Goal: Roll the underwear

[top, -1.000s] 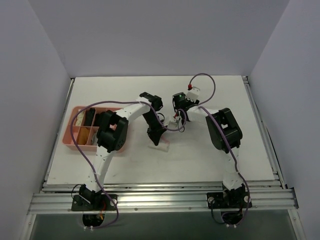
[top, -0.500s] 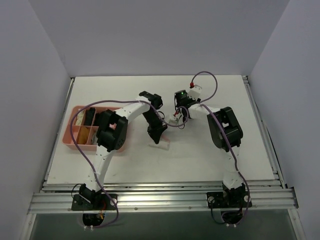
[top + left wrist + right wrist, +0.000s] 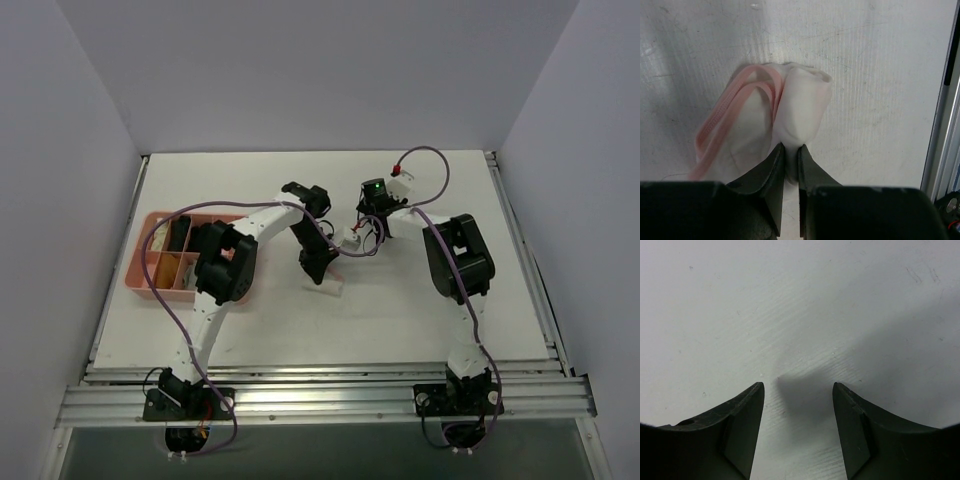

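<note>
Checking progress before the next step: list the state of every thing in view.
underwear: loosely rolled, lying on the table, pinched at its near end.
left gripper: shut on the underwear.
right gripper: open, holding nothing.
pink tray: dark and tan items inside.

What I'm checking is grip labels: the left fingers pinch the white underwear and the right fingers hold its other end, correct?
Not quite: the left fingers pinch the underwear, but the right fingers are open over bare table, holding nothing, as the right wrist view shows.
</note>
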### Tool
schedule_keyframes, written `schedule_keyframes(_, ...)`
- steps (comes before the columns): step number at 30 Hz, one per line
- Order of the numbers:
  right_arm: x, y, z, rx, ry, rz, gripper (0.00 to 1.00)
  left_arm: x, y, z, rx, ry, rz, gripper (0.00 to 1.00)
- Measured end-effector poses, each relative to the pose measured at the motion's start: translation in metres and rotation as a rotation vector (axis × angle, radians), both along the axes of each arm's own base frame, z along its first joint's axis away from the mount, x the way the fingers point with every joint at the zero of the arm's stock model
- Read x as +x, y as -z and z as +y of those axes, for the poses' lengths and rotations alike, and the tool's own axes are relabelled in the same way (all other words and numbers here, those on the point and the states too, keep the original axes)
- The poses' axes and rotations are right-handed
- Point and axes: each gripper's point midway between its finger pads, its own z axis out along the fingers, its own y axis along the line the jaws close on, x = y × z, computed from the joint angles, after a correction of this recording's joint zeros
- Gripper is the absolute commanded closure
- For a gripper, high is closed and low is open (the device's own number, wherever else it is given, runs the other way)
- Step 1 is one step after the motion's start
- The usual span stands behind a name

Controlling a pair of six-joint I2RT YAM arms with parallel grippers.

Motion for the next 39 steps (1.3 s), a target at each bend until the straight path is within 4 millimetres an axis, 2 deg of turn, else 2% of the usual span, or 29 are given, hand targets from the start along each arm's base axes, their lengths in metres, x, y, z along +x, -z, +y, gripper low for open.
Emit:
schedule_keyframes(14,0.010,0.000,0.010,0.010,0.060,-0.008,0.46,0.001,0.000,-0.001,0.010,-0.014,0.003,0.98)
schedule_keyframes(28,0.012,-0.001,0.008,0.007,0.204,0.001,0.46,0.004,0.000,0.002,0.005,-0.040,0.020,0.98)
schedule_keyframes(34,-0.003,-0.004,-0.003,-0.072,0.216,0.065,0.47,0.005,0.001,0.002,-0.005,-0.023,0.013,0.98)
schedule_keyframes(39,-0.018,0.003,-0.013,-0.182,0.204,0.151,0.48,0.004,0.001,0.003,-0.012,-0.017,0.016,0.98)
